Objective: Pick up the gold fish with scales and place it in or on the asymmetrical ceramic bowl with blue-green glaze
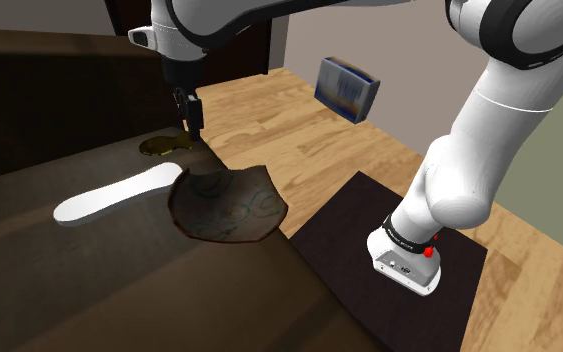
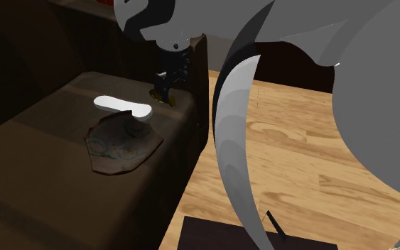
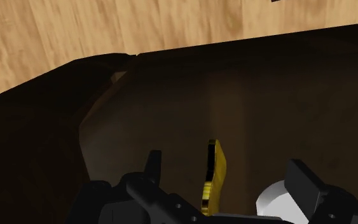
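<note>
The gripper [image 1: 195, 126] hangs low over the far end of the dark brown surface [image 1: 99, 300], jaws released and standing apart, nothing in them. Right below sits the gold fish [image 1: 163, 147], a slim yellow shape lying near the surface's edge. In the wrist view the fish [image 3: 213, 178] runs up between the two black fingers [image 3: 152, 167], touching neither, and nearer to that one than to the other. So this looks like the approach-and-grasp step, with the pick not yet made. To do it well, I'd say centre first: nudge the hand sideways until the fish sits evenly in the gap, so that one finger doesn't shove it before the other arrives. It looks thin and low, so the tips probably need to go almost to the surface before they close across its narrow body. Watch the neighbour, too: a white elongated object [image 1: 119, 196] lies just beside the fish, and its rounded end [image 3: 276, 201] shows close to the other finger. Closing should catch only the fish. The bowl [image 1: 227, 207], brownish with blue-green swirls inside and an uneven rim, waits near the fish on the same surface, its rim touching or overlapping the white object's end in the shoulder view. Once the grip is sound, a straight lift that clears that white piece, then a short carry over to the bowl, seems the clean line. A blue box [image 1: 346, 88] on the wooden floor is well apart and no concern.
</note>
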Robot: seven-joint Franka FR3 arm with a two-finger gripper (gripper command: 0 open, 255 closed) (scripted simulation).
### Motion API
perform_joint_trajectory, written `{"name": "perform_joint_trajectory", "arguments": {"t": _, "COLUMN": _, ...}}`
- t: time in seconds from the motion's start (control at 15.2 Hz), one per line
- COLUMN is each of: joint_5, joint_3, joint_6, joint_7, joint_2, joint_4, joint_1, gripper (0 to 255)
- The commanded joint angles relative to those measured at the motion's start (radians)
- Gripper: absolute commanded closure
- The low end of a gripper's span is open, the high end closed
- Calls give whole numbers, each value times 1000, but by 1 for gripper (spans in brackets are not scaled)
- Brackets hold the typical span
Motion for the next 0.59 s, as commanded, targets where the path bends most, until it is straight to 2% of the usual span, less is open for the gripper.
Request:
{"name": "perform_joint_trajectory", "arguments": {"t": 0.0, "joint_5": 0, "joint_3": 0, "joint_6": 0, "joint_7": 0, "joint_2": 0, "joint_4": 0, "joint_1": 0, "gripper": 0}}
{"name": "perform_joint_trajectory", "arguments": {"t": 0.13, "joint_5": 0, "joint_3": 0, "joint_6": 0, "joint_7": 0, "joint_2": 0, "joint_4": 0, "joint_1": 0, "gripper": 0}}
{"name": "perform_joint_trajectory", "arguments": {"t": 0.2, "joint_5": 0, "joint_3": 0, "joint_6": 0, "joint_7": 0, "joint_2": 0, "joint_4": 0, "joint_1": 0, "gripper": 255}}
{"name": "perform_joint_trajectory", "arguments": {"t": 0.53, "joint_5": 0, "joint_3": 0, "joint_6": 0, "joint_7": 0, "joint_2": 0, "joint_4": 0, "joint_1": 0, "gripper": 255}}
